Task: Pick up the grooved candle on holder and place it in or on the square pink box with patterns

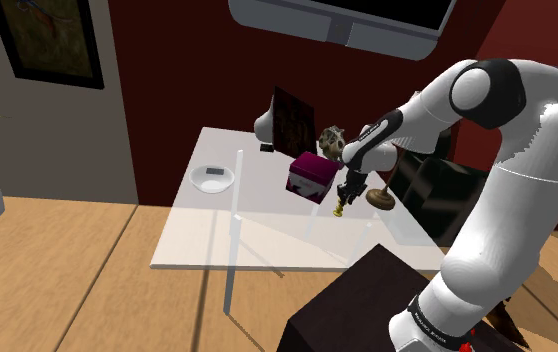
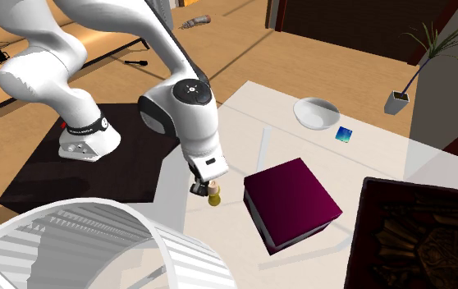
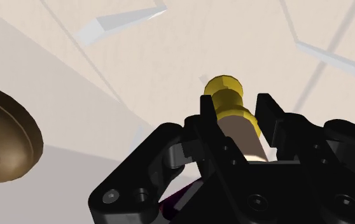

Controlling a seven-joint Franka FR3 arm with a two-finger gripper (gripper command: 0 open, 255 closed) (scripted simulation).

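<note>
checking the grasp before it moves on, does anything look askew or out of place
Nothing stands out. The candle is upright between the gripper's jaws, gold holder at the bottom, and the dark pink box lies flat on the table.

The arm (image 1: pixel 512 200) bends downward, tool (image 3: pixel 236 109) around candle (image 3: pixel 226 87).

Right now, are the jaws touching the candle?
Not both. In the wrist view a gap shows between the candle and the right-hand jaw.
</note>
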